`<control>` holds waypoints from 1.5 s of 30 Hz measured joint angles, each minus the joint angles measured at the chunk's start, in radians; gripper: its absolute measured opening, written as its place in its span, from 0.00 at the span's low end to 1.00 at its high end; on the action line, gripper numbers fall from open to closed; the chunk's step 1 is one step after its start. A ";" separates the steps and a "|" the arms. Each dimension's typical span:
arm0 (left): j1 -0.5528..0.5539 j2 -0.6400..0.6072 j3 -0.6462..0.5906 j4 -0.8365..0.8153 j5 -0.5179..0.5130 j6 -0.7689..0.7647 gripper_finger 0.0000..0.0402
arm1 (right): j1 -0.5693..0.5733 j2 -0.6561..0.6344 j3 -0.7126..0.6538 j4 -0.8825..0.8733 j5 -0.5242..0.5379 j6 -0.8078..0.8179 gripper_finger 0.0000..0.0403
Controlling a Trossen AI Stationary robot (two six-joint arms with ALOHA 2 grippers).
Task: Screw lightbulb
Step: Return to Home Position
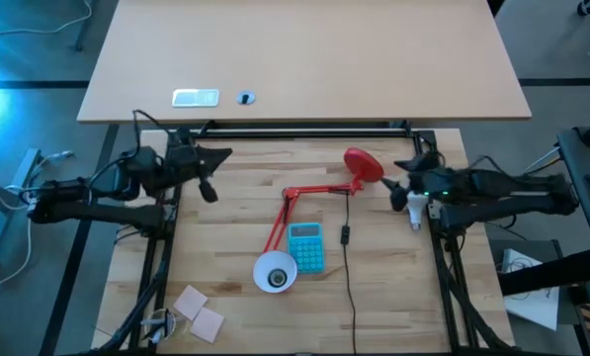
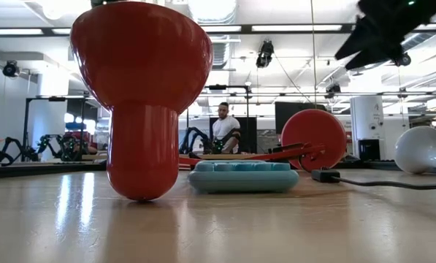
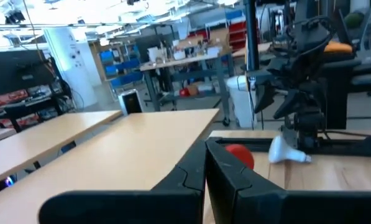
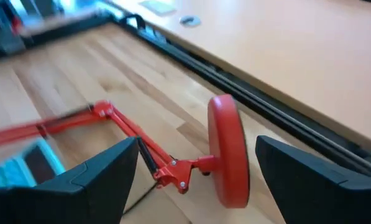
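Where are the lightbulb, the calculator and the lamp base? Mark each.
lightbulb (image 1: 414,208): high view, white body.
calculator (image 1: 306,247): high view, its keypad.
lamp base (image 1: 363,164): high view, red disc's middle.

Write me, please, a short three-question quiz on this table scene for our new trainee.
1. True or false: the lightbulb lies on the table, out of the lamp shade.
2. What sits beside the red lamp's arm? A. a teal calculator B. a mug C. a screwdriver
3. Fill in: the right arm's jaws stand ___.
Key: 1 true; 2 A; 3 open.
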 joint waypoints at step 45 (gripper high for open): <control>-0.214 -0.667 -0.754 0.177 0.051 -0.314 0.00 | 0.074 -0.488 -0.666 0.700 -0.410 -0.290 0.10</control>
